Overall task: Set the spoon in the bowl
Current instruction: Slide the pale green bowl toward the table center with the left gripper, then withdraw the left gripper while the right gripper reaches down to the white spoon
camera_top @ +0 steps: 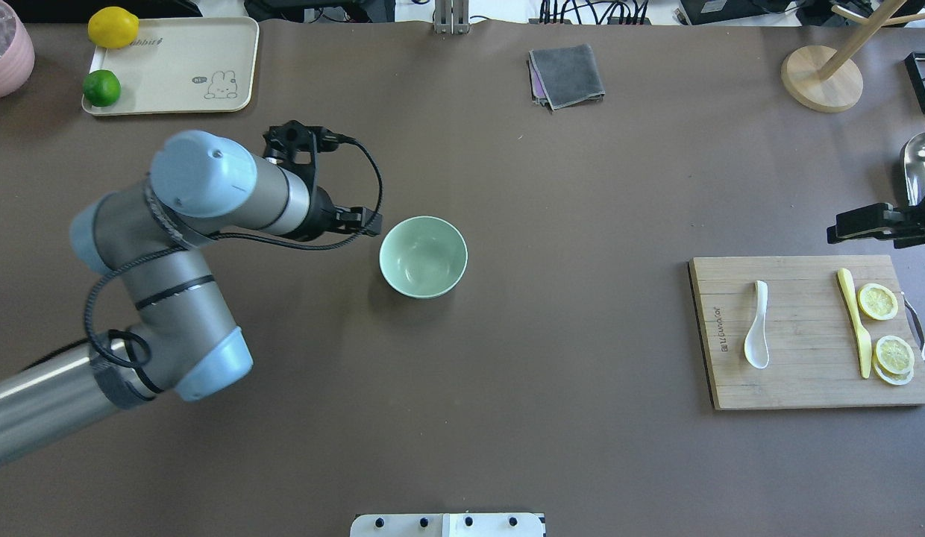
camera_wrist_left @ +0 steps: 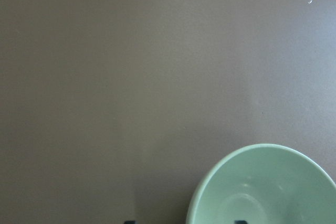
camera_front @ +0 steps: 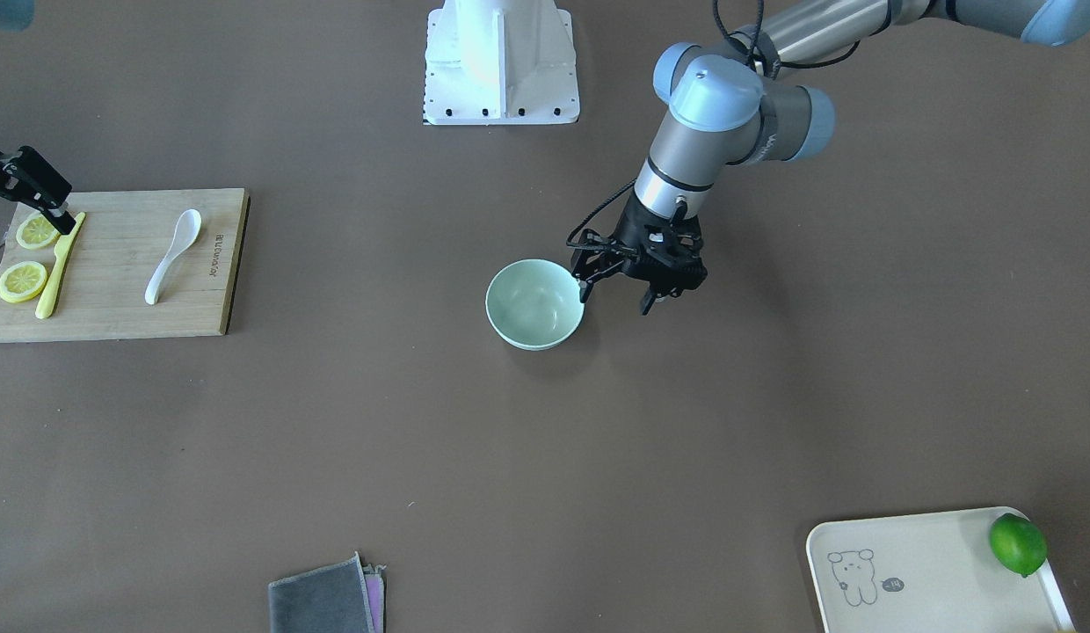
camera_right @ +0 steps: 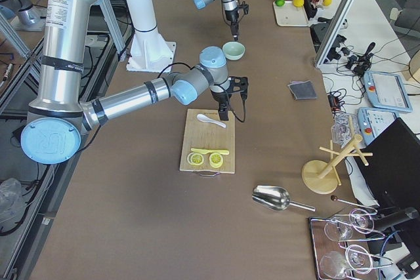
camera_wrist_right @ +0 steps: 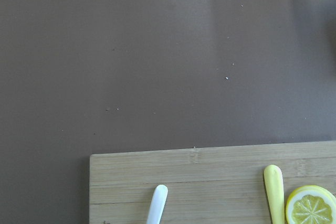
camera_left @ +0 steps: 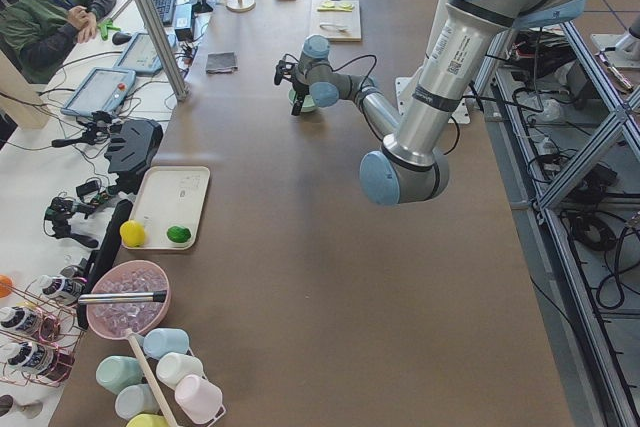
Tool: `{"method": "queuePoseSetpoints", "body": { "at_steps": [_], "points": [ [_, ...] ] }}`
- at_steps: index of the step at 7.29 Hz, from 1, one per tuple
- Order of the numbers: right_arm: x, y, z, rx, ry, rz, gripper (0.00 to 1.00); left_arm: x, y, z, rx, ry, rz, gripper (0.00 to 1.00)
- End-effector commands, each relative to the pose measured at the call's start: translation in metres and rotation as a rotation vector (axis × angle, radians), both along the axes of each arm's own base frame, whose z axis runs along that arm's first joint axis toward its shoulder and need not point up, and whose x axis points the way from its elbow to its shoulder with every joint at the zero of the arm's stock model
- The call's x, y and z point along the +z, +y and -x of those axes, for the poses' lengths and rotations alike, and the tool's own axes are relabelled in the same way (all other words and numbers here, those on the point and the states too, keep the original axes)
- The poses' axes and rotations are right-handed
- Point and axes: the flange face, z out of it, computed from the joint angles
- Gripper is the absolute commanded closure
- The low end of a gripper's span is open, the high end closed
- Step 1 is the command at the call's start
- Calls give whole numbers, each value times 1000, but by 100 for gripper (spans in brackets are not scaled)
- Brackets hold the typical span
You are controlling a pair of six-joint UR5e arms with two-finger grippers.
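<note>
The white spoon [camera_front: 171, 259] lies on the wooden cutting board [camera_front: 114, 308], scoop toward the robot; it also shows in the overhead view [camera_top: 758, 328] and its handle tip in the right wrist view [camera_wrist_right: 157, 203]. The empty mint-green bowl [camera_front: 534, 303] stands mid-table. My left gripper [camera_front: 615, 299] is open and empty, pointing down at the bowl's rim. In the left wrist view the bowl [camera_wrist_left: 262, 192] sits at the bottom right. My right gripper [camera_top: 869, 224] hovers over the board's far edge, near the yellow knife's tip, open and empty, well apart from the spoon.
A yellow knife [camera_front: 57, 268] and two lemon slices [camera_front: 22, 281] share the board. A tray [camera_front: 914, 571] with a lime [camera_front: 1018, 543] sits on my left side. A grey cloth [camera_front: 325, 602] lies at the far edge. A wooden stand [camera_top: 820, 78] and a metal scoop [camera_top: 917, 168] are at my far right.
</note>
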Motion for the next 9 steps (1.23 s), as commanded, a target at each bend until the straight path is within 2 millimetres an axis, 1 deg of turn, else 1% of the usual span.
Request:
{"method": "queuePoseSetpoints", "body": {
  "at_steps": [1,2,3,4,5,6,7,8,9],
  "points": [
    [-4,11,46,87,23,66,4,70,-25,145,119,-59,-52,2],
    [0,21,73,111,52,81,4,111,-33,196,147,-109,-102,2],
    [4,33,99,132,76,85,4,136,-38,232,158,-148,-135,2],
    [15,45,125,154,46,53,4,157,-39,259,157,-175,-151,2],
    [34,46,138,157,-5,29,8,167,-38,270,163,-193,-163,2],
    [55,45,143,161,11,32,19,167,-38,270,162,-193,-161,2],
    [61,44,146,170,24,26,28,167,-38,270,163,-192,-161,2],
    [69,44,148,171,39,28,32,167,-38,270,162,-193,-161,2],
    [72,45,150,183,48,27,36,167,-38,268,165,-193,-162,2]
  ]
}}
